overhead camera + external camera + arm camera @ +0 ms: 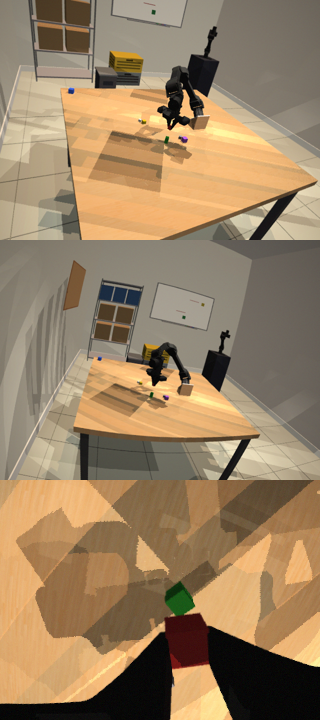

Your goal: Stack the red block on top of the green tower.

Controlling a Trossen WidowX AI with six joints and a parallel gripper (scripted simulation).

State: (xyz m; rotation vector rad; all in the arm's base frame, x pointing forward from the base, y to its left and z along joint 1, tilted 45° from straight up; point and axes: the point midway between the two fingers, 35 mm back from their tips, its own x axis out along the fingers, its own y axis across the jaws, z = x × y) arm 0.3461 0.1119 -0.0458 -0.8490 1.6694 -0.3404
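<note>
The red block (169, 127) (153, 384) (187, 642) is held between the fingertips of my gripper (169, 127) (154, 384) (185, 636), in the air above the table. The gripper is shut on it. The green tower (166, 139) (151, 394) (180, 600) stands upright on the table, lower than the held block and nearer the top and exterior views. In the wrist view the tower shows just beyond the block's upper edge, with its lower part partly out of sight. Nothing rests on the tower.
A purple block (184, 139) (166, 397) and a small grey block (180, 137) lie right of the tower. A yellow block (144, 121) (140, 383) and a small white block (139, 120) lie behind it to the left. A blue block (71, 90) (99, 358) sits at the far left corner.
</note>
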